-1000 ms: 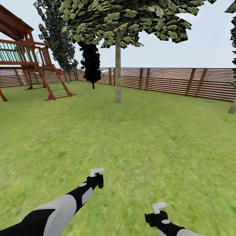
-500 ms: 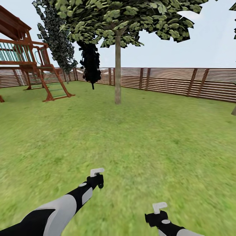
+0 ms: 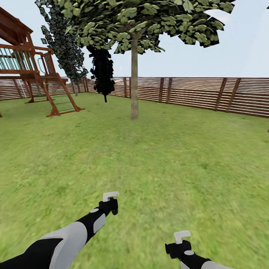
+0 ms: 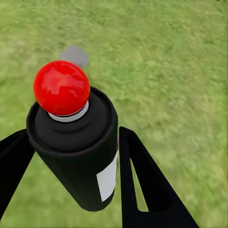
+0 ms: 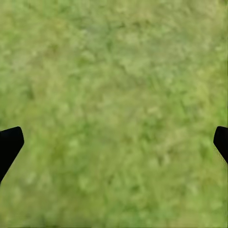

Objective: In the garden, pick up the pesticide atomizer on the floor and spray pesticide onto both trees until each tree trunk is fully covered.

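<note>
Nothing between my fingers has shifted; only my head view has drifted slightly, the wooden playset point(image 3: 35, 74) sliding toward the edge. My left fingers point(image 4: 126, 185) clench the black spray bottle with white label and red nozzle tip point(image 4: 78, 142). My right fingers point(image 5: 9, 145) hang spread over green lawn point(image 5: 114, 95). Well beyond them stands the straight grey-brown tree trunk point(image 3: 134, 80).

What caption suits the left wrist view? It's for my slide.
Left gripper holding the pesticide atomizer, red nozzle tip forward, above grass.

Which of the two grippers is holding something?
The left gripper: its black fingers clamp the black, white-labelled pesticide atomizer with the red tip. The right gripper stands wide open above bare grass.
</note>
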You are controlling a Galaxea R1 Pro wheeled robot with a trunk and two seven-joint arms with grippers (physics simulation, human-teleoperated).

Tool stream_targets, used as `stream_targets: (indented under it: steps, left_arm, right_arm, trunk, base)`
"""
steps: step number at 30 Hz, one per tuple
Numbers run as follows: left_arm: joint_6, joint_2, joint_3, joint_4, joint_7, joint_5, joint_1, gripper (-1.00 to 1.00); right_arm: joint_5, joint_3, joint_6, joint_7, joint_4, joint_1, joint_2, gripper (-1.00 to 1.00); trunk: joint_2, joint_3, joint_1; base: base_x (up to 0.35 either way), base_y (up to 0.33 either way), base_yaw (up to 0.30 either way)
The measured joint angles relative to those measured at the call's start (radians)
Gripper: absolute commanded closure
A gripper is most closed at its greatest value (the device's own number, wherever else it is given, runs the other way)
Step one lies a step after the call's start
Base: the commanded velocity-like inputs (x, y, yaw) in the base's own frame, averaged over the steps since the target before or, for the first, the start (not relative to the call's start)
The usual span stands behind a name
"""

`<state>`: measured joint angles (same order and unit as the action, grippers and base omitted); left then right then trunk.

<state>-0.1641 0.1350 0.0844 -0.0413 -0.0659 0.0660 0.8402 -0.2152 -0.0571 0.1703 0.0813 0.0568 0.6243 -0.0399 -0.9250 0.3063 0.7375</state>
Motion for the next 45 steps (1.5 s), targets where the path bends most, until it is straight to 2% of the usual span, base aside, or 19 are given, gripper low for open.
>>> stream_targets:
  steps: [45]
  left_arm:
    - [0.000,0.000,0.001,0.000,0.000,0.000,0.000,1.00]
  right_arm:
    - [-0.001,0.000,0.000,-0.006,0.000,0.000,-0.005,-1.00]
  trunk:
    - [0.000,0.000,0.000]
  base:
    - [0.350,0.000,0.007]
